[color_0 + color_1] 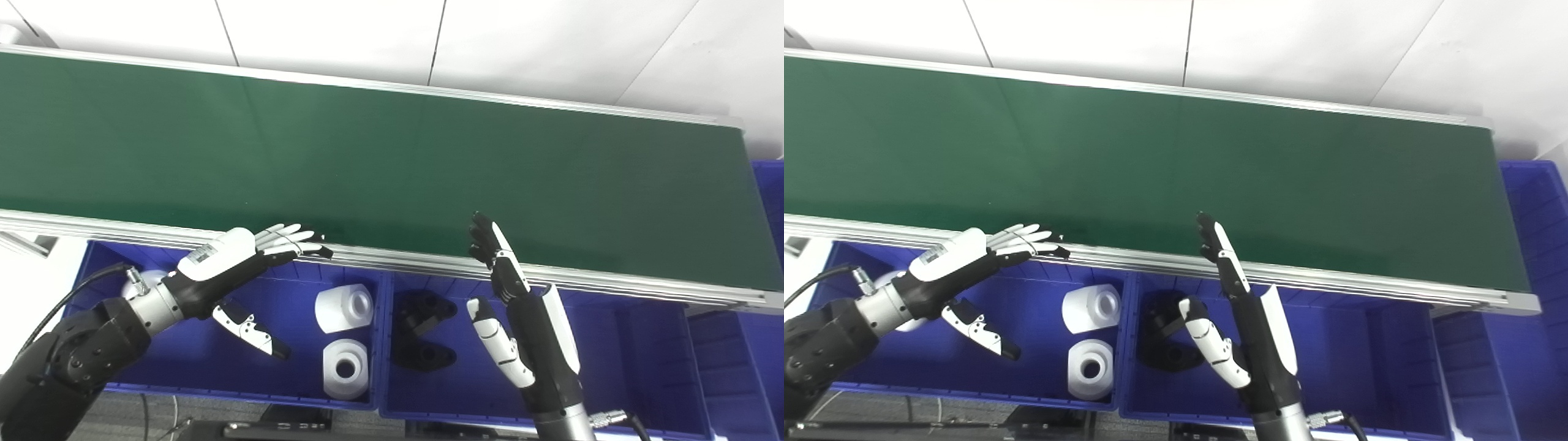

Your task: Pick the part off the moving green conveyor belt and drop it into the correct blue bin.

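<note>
**Both hands open at the belt edge, no part on the belt**

From my remote seat: L hand (pixel 236 257) is held flat, fingers spread, holding nothing, over the silver rail (pixel 398 260) of the long green conveyor belt (pixel 392 165). R hand (pixel 520 312) stands edge-up, fingers straight, thumb out, also holding nothing. I see no part on the belt. Below, the left blue plastic bin (pixel 294 294) has three white cylindrical parts (pixel 344 306) w/ centre holes; the middle blue bin (pixel 612 343) has black bracket-like parts (pixel 422 331).

Black-and-white left hand (pixel 236 260) and right hand (pixel 527 324), silver wrists, black cables.
</note>
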